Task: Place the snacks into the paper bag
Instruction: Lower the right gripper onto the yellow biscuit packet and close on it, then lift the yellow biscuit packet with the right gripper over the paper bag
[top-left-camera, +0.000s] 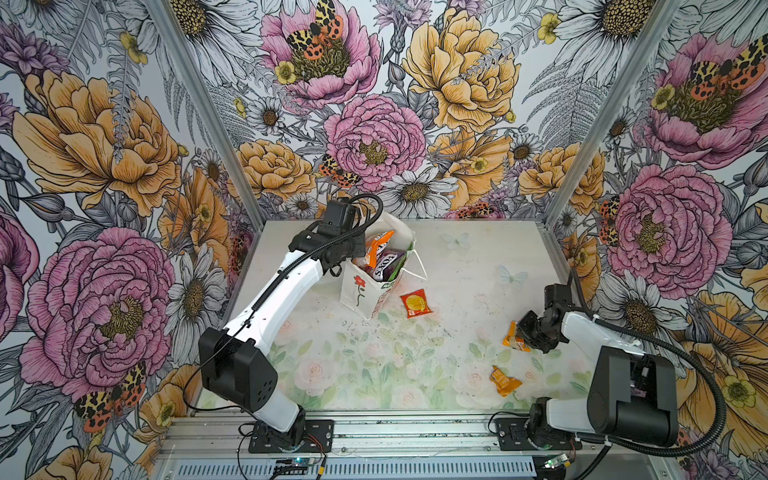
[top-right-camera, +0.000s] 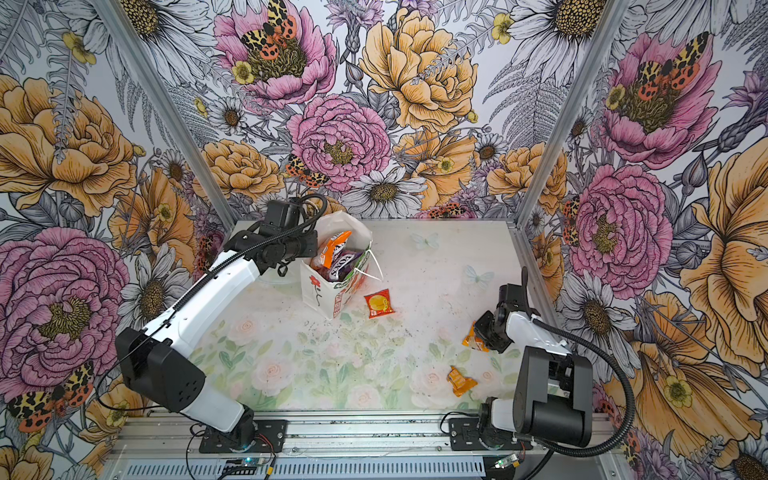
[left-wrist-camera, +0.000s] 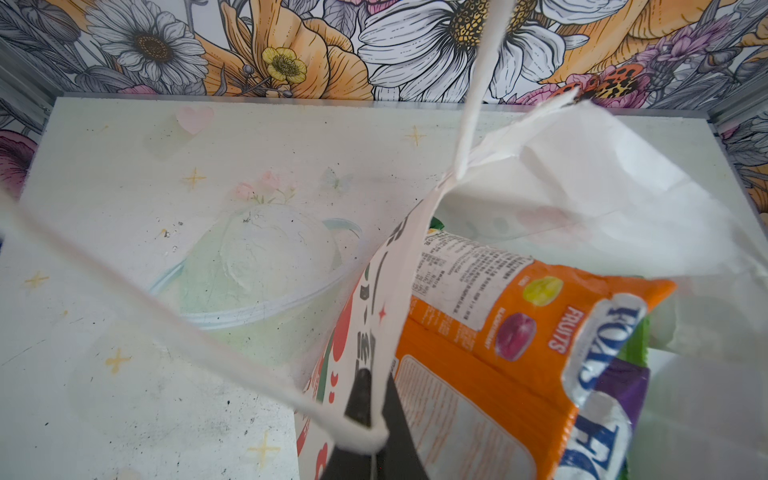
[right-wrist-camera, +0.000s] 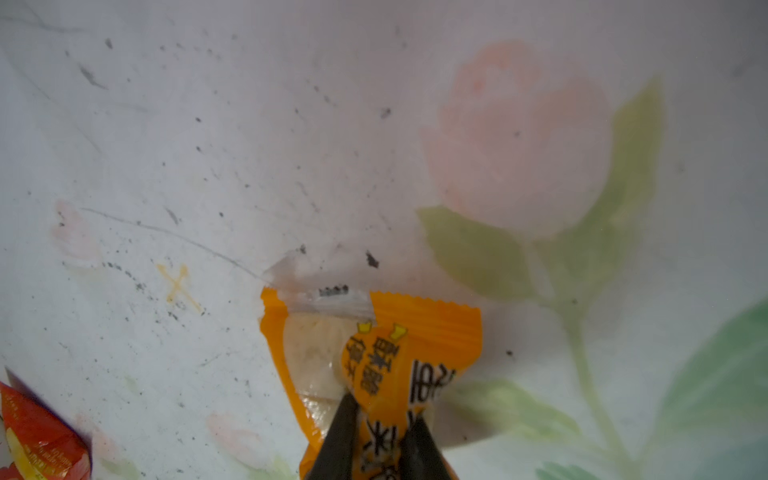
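Right edge of the bench (top-left-camera: 465, 266), about midway front to back: right gripper (right-wrist-camera: 380, 411) pinched together on a small orange wrapper (right-wrist-camera: 399, 332). Both fingers bite one end, and the crimped seam at the other end sticks out free. A top view shows the same wrapper (top-left-camera: 512, 337) tilted up at the fingertips; cannot tell if it is clear of the bench. Judged very light, crinkly and slick. The film will crumple rather than resist, and the biscuit inside looks brittle, so a pinch on the film and flat seam seems better than a squeeze across the filling. The grip sits at one end, so the wrapper may swing or slip in a fast carry. Second wrapper (top-left-camera: 503, 380) lies crumpled near the front right corner, well apart from the first. Red sachet (top-left-camera: 415, 303) lies flat just beside the bag (top-left-camera: 353, 291), on its right. The bag stands left of centre toward the back edge, leaning, its mouth open. Left gripper (left-wrist-camera: 376, 401) is closed on the bag wall by the cord handle (left-wrist-camera: 357, 436), with paper between the fingers. The paper is thin, soft and tearable, so steadying it seems wiser than pulling. The orange packet (left-wrist-camera: 519, 340) pokes out of the mouth, crowding the gap for a drop.
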